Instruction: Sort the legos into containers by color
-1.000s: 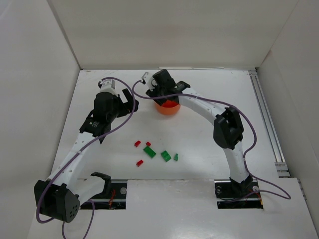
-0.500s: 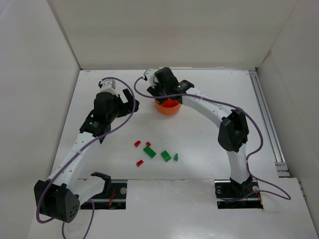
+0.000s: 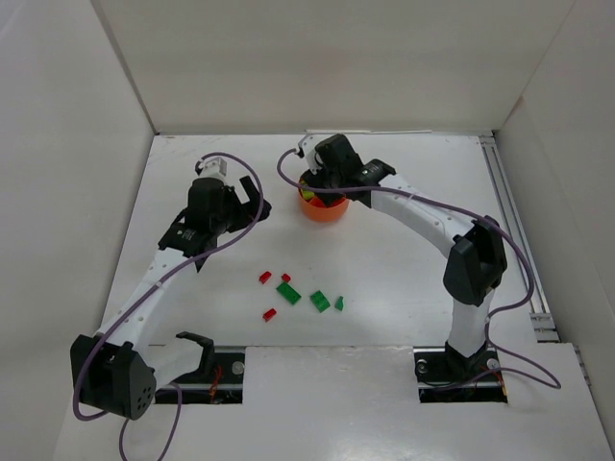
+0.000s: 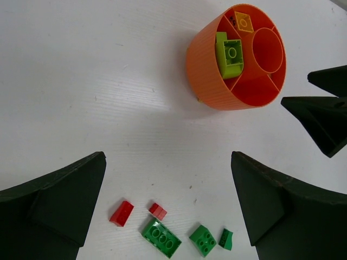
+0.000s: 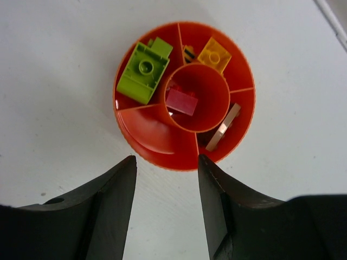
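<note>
The round orange dish [image 3: 323,209] stands at the back middle of the table. It holds a lime brick [image 5: 142,73], a yellow brick [image 5: 214,55], a tan plate [image 5: 223,127] and a red brick [image 5: 181,101] in the central ring. My right gripper [image 5: 167,158] is open and empty, just above the dish's near rim [image 5: 142,142]. My left gripper [image 4: 168,157] is open and empty, high over the table left of the dish [image 4: 209,81]. Three red bricks [image 3: 264,277] and three green bricks [image 3: 288,292] lie loose on the table in front of the dish.
White walls close in the table at the left, back and right. A metal rail [image 3: 509,221] runs along the right side. The right gripper's black fingers [image 4: 320,116] show in the left wrist view beside the dish.
My right gripper has moved to the right over the dish, uncovering more of its inside. My left wrist has moved slightly down. The loose bricks have not moved.
</note>
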`<state>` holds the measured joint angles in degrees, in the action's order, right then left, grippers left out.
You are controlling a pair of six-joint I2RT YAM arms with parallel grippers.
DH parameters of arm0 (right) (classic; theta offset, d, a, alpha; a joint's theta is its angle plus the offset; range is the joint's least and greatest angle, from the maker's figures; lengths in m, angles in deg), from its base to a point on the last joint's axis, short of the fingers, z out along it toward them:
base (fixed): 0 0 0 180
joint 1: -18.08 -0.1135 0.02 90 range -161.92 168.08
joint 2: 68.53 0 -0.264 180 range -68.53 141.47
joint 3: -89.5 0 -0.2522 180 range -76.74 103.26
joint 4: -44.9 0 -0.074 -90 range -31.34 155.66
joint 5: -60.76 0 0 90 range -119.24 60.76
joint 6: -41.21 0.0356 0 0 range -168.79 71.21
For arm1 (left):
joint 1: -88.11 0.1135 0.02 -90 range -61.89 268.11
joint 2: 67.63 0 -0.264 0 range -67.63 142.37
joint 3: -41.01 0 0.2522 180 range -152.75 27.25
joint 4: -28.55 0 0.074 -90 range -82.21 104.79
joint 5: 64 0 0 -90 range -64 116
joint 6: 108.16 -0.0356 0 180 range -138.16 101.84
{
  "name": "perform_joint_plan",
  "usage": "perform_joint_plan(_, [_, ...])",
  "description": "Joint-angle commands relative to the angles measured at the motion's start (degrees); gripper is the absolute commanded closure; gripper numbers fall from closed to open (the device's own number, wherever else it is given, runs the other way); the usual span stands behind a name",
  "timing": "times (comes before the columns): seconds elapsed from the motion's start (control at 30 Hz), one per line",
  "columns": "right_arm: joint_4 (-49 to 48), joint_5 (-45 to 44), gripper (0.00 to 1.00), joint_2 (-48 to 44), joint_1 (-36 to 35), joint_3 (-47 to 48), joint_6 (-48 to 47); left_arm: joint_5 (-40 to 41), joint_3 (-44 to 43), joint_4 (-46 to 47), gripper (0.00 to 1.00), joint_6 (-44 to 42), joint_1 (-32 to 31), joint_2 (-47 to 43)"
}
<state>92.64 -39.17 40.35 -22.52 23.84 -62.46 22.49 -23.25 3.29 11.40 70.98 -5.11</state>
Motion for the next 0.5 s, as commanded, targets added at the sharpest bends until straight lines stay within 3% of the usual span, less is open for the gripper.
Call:
perform_joint_plan(0.0, [-0.05, -0.79, 0.46, -3.84, 0.17, -1.43, 1.89, -1.68, -0.04, -0.79, 0.01, 2.51, 0.16, -0.73])
perform_joint_plan(0.47, [-1.19, 0.27, 0.46, -4.99, 0.70, -4.33, 2.42, -1.68, 3.48, -4.83, 0.01, 7.17, 0.16, -3.55])
